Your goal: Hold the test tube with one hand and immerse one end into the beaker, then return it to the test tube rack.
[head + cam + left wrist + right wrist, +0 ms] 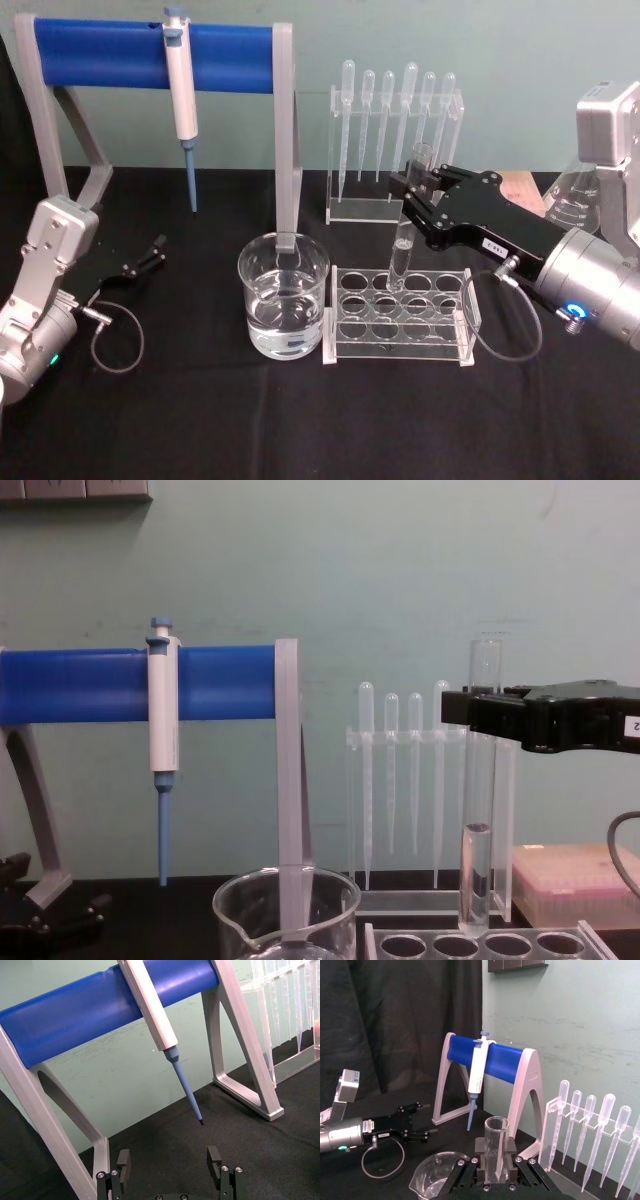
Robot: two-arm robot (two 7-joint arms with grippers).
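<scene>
Black tabletop [300,430] carries the beaker [283,295] beside the rack [400,345], over which the right gripper [418,188] clamps the upright test tube [402,250] (pipettes [409,100] stand behind), left gripper [155,250] idle, fingers apart

Clear glass: test tube [404,250], beaker [284,300]. Black: right hand [416,192], tablecloth [200,420]. Pipettor [183,100] white, blue tip. Stand bar [100,42] blue.
</scene>
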